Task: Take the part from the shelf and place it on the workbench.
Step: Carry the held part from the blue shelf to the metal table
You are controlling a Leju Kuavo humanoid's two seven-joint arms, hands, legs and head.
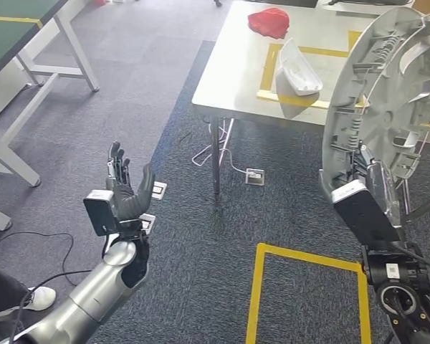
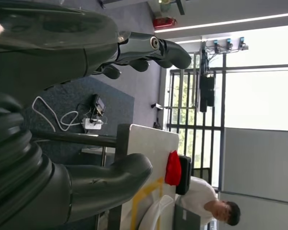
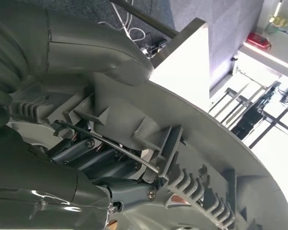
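A large round grey plastic part [image 1: 385, 93] with ribs and springs stands upright at the right, held up by my right hand [image 1: 364, 168], which grips its lower rim. In the right wrist view the thumb [image 3: 99, 52] lies over the part's ribbed edge [image 3: 193, 158] and darker fingers [image 3: 91, 158] sit behind it. The white workbench [image 1: 234, 72] with yellow tape lines lies ahead, partly behind the part. My left hand [image 1: 127, 188] is raised over the carpet at the left, fingers apart and holding nothing; its thumb [image 2: 110, 179] and fingers [image 2: 150, 48] spread wide.
On the workbench lie a white plastic tray-like piece [image 1: 297, 69] and a red cloth [image 1: 269, 21]. Cables and a power strip [image 1: 254, 176] lie under it. A yellow taped square [image 1: 307, 294] marks the carpet. White-legged tables [image 1: 34, 50] stand at left. A person [image 2: 211, 206] sits beyond the bench.
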